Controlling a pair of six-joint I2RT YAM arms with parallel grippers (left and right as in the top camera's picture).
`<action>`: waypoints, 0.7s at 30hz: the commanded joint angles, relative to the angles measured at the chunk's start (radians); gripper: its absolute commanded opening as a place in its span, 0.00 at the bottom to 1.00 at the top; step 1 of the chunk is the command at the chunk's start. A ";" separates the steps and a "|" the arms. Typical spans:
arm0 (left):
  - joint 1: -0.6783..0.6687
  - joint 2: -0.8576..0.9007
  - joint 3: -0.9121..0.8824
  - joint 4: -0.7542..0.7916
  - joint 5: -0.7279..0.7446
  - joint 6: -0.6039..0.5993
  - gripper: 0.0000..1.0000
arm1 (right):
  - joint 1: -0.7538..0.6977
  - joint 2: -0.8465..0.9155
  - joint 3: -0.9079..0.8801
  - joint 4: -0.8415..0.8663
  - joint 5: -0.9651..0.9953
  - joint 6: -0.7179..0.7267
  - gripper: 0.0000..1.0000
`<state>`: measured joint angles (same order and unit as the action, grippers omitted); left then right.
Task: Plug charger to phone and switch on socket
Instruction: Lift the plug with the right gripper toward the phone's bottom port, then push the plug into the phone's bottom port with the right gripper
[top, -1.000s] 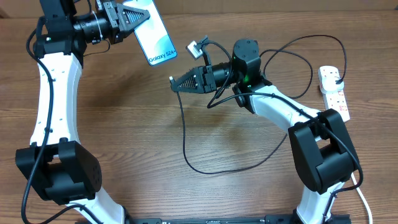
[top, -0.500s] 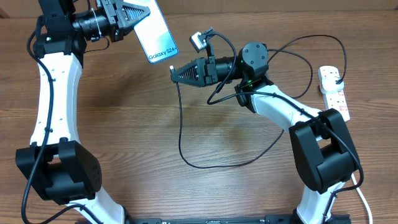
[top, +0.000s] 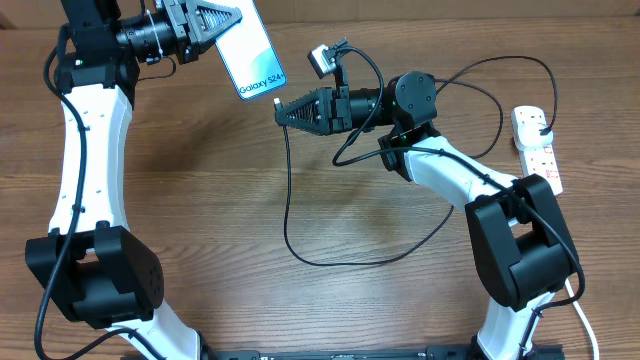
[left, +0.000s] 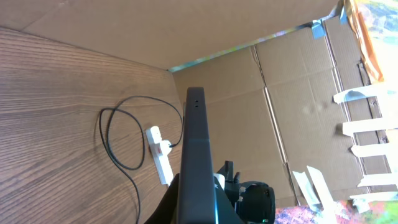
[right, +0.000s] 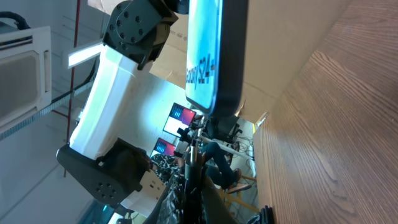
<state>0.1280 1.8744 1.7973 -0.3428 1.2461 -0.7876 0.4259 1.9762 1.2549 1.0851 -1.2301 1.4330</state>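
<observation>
My left gripper (top: 232, 22) is shut on the phone (top: 252, 62), held in the air at the top centre, cyan screen up, dark text at its lower end. In the left wrist view the phone (left: 195, 155) shows edge-on between my fingers. My right gripper (top: 283, 109) is shut on the charger's small plug tip, just below the phone's lower end, a small gap between them. The black cable (top: 330, 258) loops down over the table. In the right wrist view the tip (right: 194, 144) points up at the phone (right: 211, 56). The white socket (top: 537, 148) lies at the right edge.
The charger's black cable (top: 480, 75) runs on in loops to a plug in the socket's far end. The socket also shows in the left wrist view (left: 158, 154). Cardboard walls (left: 273, 106) stand behind the table.
My right gripper has risen and turned with the plug tip, moving closer to the phone's lower end. The cable loop has shifted with it. The left arm and phone stay still.
</observation>
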 joint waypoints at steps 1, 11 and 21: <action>-0.021 0.002 0.005 0.011 0.037 -0.021 0.05 | -0.005 0.000 0.009 0.010 0.010 0.007 0.04; -0.038 0.002 0.005 0.011 0.037 -0.025 0.04 | -0.005 0.000 0.009 0.011 0.010 0.006 0.04; -0.038 0.002 0.005 0.011 0.037 -0.024 0.05 | -0.005 0.000 0.009 0.015 0.010 0.006 0.04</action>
<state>0.0963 1.8744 1.7973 -0.3428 1.2465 -0.7944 0.4259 1.9766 1.2549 1.0866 -1.2297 1.4372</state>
